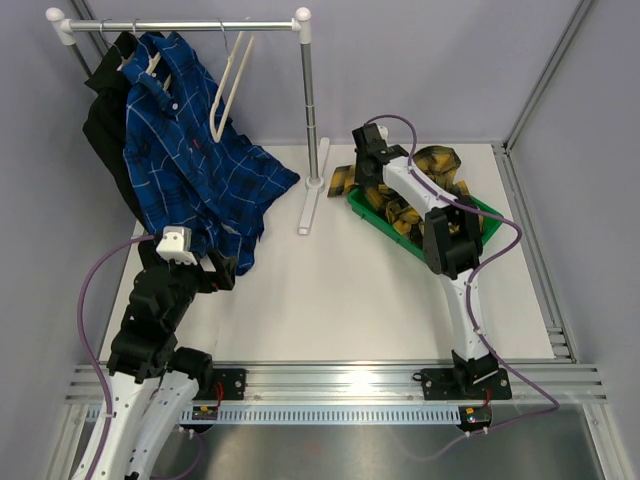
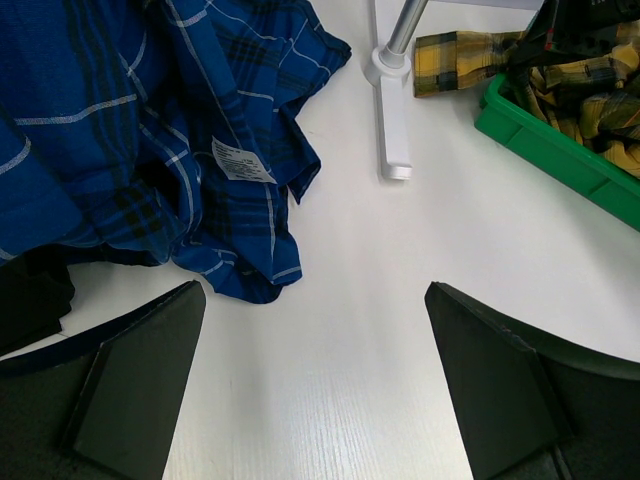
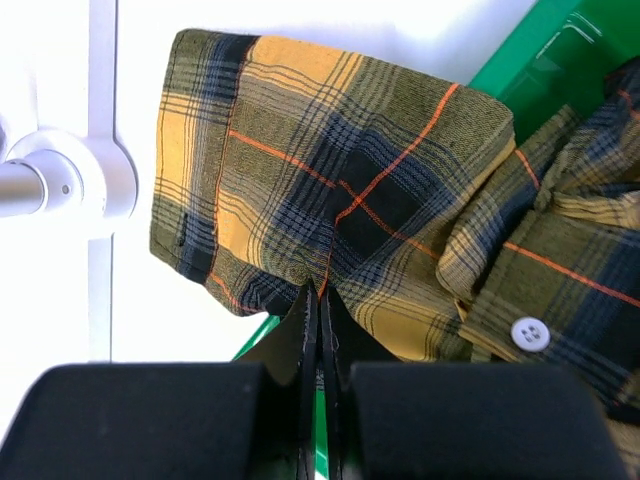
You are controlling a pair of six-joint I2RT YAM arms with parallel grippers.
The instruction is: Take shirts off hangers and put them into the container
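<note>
Yellow plaid shirt (image 3: 350, 180) lies heaped in green tray (image 2: 540, 148) at bench's (image 1: 340, 290) far right; one folded part spills over the tray's left rim onto the bench, near the rail's foot. Right hand (image 3: 318, 305) closed tight, fingertips pinching the puckered edge of that spilled fold. Blue shirt (image 1: 190, 160) hangs on a white hanger (image 1: 150, 62) from the rail (image 1: 180, 24) at far left, its hem bunched on the bench. Black shirt (image 1: 105, 130) hangs behind it, further left. Empty hanger (image 1: 218, 128) on the same rail, right of the blue shirt. Left hand (image 2: 312, 300) spread wide, holding nothing, above bare bench beside the blue hem.
</note>
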